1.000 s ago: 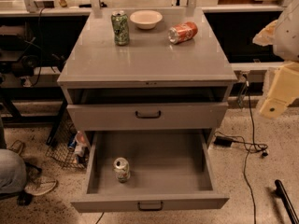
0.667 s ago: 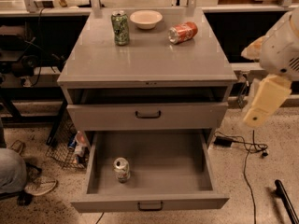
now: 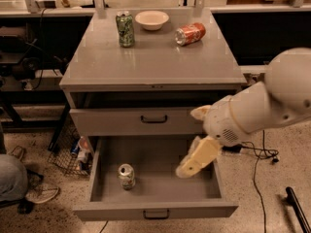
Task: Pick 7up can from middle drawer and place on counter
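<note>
We see the gripper (image 3: 190, 142) over the right side of the open middle drawer (image 3: 194, 208), its 2 cream fingers spread apart and holding nothing. The 7up can (image 3: 127, 176) stands upright on the drawer floor at the left, well apart from the gripper. The counter (image 3: 155, 62) above bears a green can (image 3: 125, 28), a white bowl (image 3: 152, 20) and an orange can (image 3: 190, 34) lying on its side.
</note>
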